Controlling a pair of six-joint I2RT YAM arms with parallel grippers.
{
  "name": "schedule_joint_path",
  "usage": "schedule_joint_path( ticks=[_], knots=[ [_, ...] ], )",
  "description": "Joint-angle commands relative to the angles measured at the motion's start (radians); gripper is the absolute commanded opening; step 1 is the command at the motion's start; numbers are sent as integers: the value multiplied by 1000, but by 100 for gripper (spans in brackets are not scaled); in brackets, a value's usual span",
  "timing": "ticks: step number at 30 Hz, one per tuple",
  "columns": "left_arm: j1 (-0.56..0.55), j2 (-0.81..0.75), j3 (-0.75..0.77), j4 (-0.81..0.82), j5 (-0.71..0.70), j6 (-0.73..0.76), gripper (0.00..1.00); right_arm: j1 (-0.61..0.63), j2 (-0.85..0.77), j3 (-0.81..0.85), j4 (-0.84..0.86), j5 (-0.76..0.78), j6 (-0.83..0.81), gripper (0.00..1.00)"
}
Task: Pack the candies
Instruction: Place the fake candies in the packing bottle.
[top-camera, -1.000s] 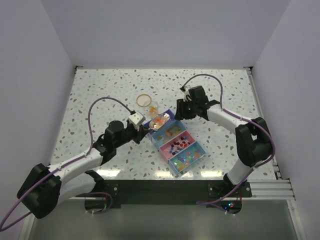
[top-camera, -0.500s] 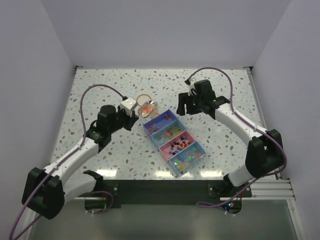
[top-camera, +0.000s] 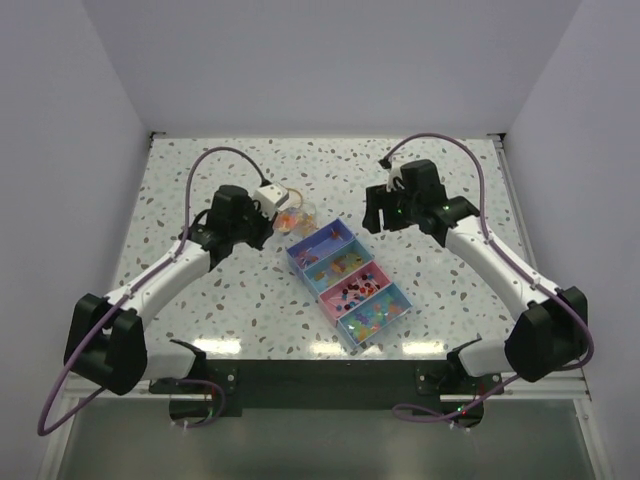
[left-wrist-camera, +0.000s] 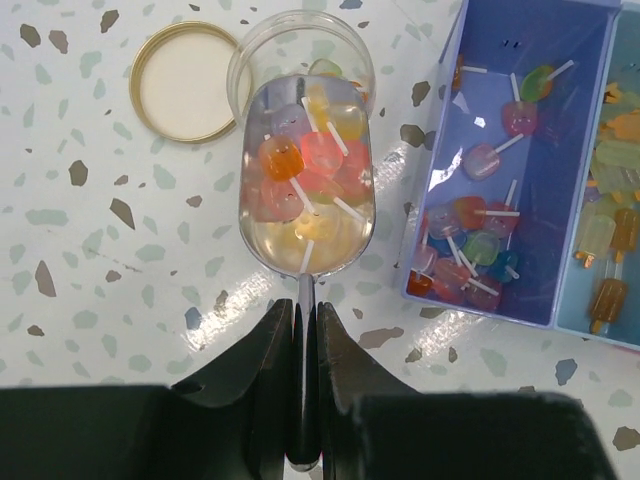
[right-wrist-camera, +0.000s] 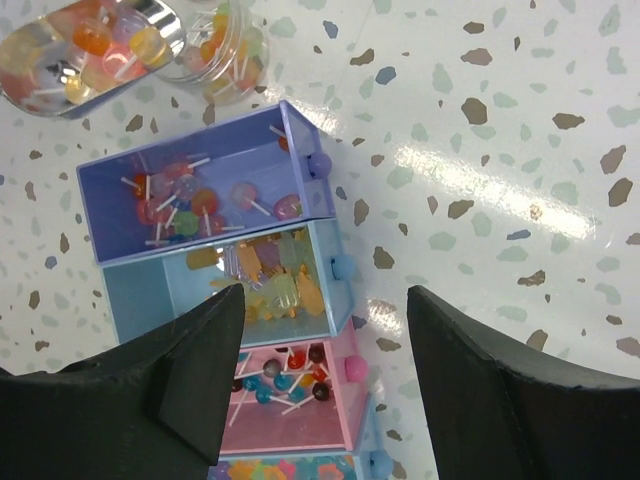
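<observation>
Left gripper (left-wrist-camera: 305, 330) has swung from box (left-wrist-camera: 570, 150) over to jar (left-wrist-camera: 270, 50), clamped on scoop (left-wrist-camera: 305, 250) handle. Candies (left-wrist-camera: 300, 165) heaped in scoop above jar mouth (some already inside, I think). Right gripper (right-wrist-camera: 325, 330) hovers above box, jaws apart, empty. Pouring step; next I tilt scoop slowly, tip kept inside rim.

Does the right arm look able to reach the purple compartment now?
Probably yes: the right claw is open, facing the purple compartment with nothing between; the scoop in the left claw is off over the jar.
</observation>
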Motion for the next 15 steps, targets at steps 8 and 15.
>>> schedule_joint_path(
  ticks=[8,15],
  knots=[
    [13,116,243,-213,-51,91,0,-4,-73,-25,-13,51,-41,70],
    [13,156,315,-322,-60,166,0,-2,-94,-35,-8,63,-50,70]
  ],
)
